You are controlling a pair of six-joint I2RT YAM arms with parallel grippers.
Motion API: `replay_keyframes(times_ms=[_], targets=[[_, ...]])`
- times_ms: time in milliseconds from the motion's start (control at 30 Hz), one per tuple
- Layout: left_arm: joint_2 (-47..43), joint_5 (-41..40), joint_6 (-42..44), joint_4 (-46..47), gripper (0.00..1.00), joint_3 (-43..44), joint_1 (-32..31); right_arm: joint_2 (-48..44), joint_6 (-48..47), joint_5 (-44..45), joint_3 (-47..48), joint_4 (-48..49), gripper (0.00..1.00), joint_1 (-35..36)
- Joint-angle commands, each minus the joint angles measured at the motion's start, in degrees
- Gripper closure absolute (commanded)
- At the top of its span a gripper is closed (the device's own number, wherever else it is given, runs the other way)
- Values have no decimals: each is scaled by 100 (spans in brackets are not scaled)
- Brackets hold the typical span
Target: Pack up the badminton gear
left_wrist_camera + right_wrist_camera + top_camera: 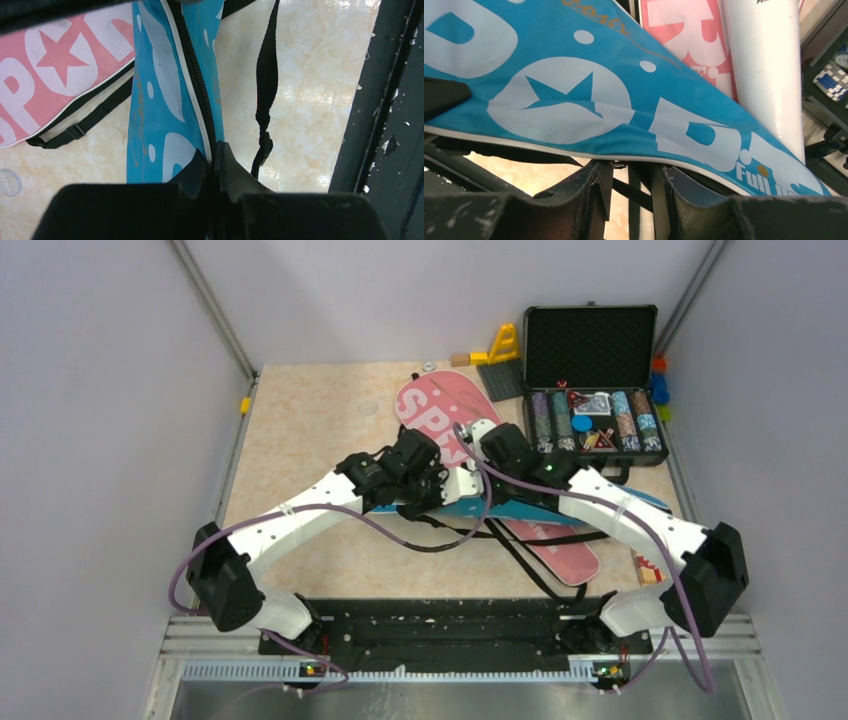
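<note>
Pinching the zippered edge of the blue SPORT cover [155,100], the left gripper [215,150] is clamped tight. The right gripper [633,171] has its jaws slightly apart just under the cover's piped rim. This cover is held up on edge above mid-table [300,430], across the pink cover [432,403].

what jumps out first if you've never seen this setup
The big pink SPORT cover lies diagonally mid-table, and the blue cover crosses over it, its zipper edge pinched in the left jaws. At the far right corner stands an open black case with rows of poker chips.
</note>
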Motion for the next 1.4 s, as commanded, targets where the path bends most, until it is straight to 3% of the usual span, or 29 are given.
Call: replay_keyframes(times_ms=[0,300,533,833,1000,1200,1367], targets=[[-63,405,-126,-282,100,257,-53,-721,-35,297,-273,1164,65,92],[-11,419,-242,-291,100,364,-55,-1162,290,293,-708,1445,62,89],[36,357,-318,-267,100,411,-48,-954,300,101,-676,1393,63,191],[-35,109,-421,-177,100,425,-48,-548,600,530,-434,868,68,514],[-76,26,-430,-142,100,383,-49,-520,782,994,-393,763,100,527],[-170,-191,-496,-18,100,295,-48,-621,1144,1486,-243,596,100,536],[-290,-640,-408,39,100,103,-34,-662,1443,2785,12,-570,100,526]])
